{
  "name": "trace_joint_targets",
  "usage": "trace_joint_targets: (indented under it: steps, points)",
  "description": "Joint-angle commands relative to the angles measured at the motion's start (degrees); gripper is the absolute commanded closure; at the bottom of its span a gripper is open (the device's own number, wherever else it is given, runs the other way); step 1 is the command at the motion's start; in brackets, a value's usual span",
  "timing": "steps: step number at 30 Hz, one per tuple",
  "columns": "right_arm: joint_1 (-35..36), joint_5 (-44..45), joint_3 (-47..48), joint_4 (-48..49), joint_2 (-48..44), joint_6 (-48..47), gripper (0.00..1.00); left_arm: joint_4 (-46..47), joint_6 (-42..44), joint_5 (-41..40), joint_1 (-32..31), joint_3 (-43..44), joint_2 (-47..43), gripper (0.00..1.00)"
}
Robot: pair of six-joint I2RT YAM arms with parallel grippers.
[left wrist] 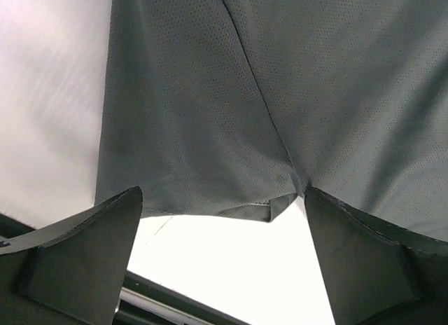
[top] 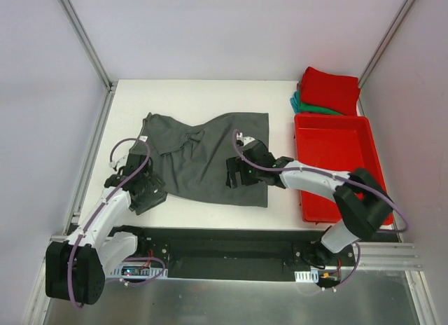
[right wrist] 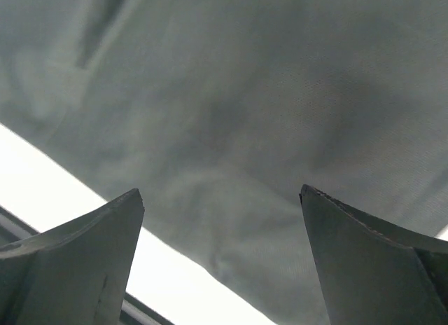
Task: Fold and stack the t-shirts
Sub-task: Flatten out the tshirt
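Charcoal t-shirt [top: 203, 157] lies spread on the bench [top: 196, 94], left tool [top: 148, 192] at its near-left hem, right tool [top: 236, 174] over its near-right part, both released, prob. poised to pinch for a fold. Red t-shirt [top: 329, 89] sits folded atop teal t-shirt [top: 302, 104] beyond the tray [top: 336, 146].

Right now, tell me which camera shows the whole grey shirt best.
Top external: the grey shirt shows nearly whole, spread out. The left wrist view shows only a hem edge and a crease; the right wrist view shows only blurred cloth close up.
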Motion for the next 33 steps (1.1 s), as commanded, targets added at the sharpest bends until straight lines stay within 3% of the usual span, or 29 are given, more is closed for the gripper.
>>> trace_joint_targets:
  steps: [1, 5, 11, 21, 28, 33]
  points:
    - [0.17, 0.27, 3.13, 4.08, 6.53, 5.95, 0.04, 6.99, -3.04, 0.87, 0.17, -2.35, 1.1, 0.01]
    - [-1.32, 10.46, 4.89, -1.71, 10.05, 9.03, 0.04, 8.57, -6.21, -0.89, 0.78, -4.72, 3.13, 0.01]
    - [-8.26, 14.69, 5.51, -8.14, 12.6, 11.14, 0.04, 8.84, -5.68, -1.77, 2.8, -4.2, 6.29, 0.01]
    - [-19.08, 15.66, 10.94, -10.78, 14.36, 7.36, 0.04, 9.89, -2.61, -1.95, 3.77, 0.28, 12.7, 0.01]
    - [-19.7, 14.08, 18.24, -9.99, 18.31, 2.97, 0.04, 11.92, 2.49, 0.78, 3.77, 6.69, 16.84, 0.01]
    - [-19.17, 14.61, 16.59, -10.26, 11.66, 0.42, 0.04, 10.16, 3.11, 4.55, 3.77, 8.99, 12.2, 0.01]
